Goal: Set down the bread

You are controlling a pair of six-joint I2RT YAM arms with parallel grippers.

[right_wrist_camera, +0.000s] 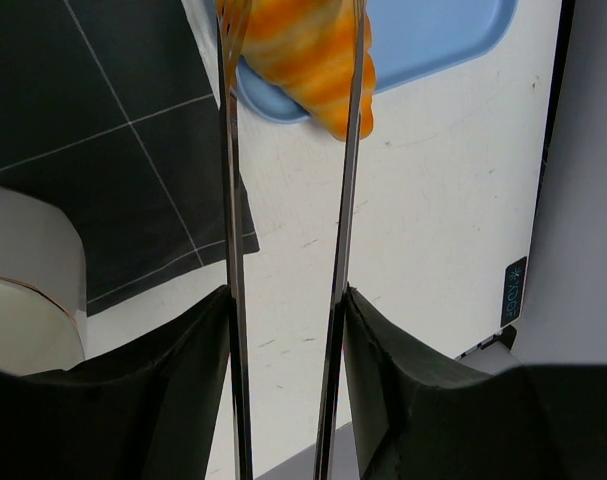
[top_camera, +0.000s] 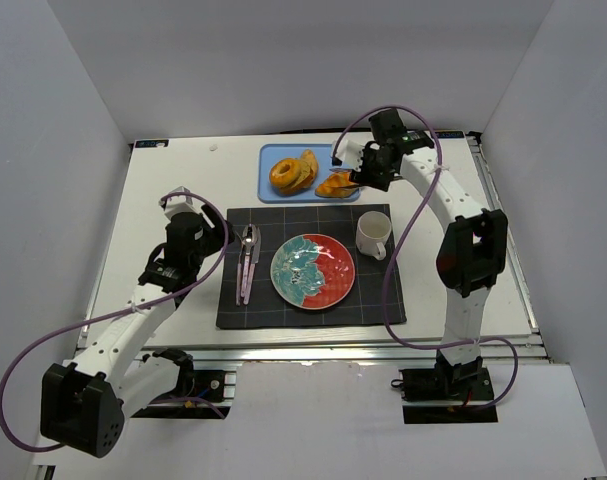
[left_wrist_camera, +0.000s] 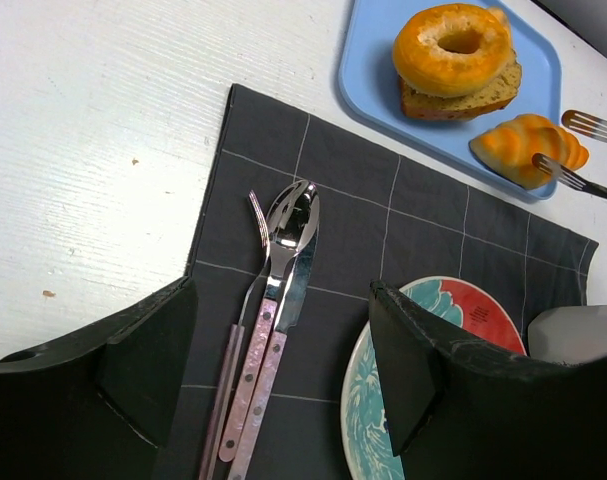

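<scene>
right gripper (right_wrist_camera: 289,40): its two long metal fork prongs (right_wrist_camera: 231,200) are closed against either side of the croissant (right_wrist_camera: 305,52), pinching it; the croissant sits at the near right corner of the blue tray (top_camera: 280,153), overhanging the rim; whether it is lifted off the tray cannot be told; a ring-shaped bun (left_wrist_camera: 451,45) rests on a bread slice (left_wrist_camera: 465,102) in the same tray; left gripper (left_wrist_camera: 283,360): fingers spread, holding nothing, above the dark placemat (left_wrist_camera: 333,170) beside the spoon, fork and knife set (left_wrist_camera: 281,260); patterned plate (top_camera: 313,270) centred on the placemat; white mug (top_camera: 373,234) just right of the plate.
</scene>
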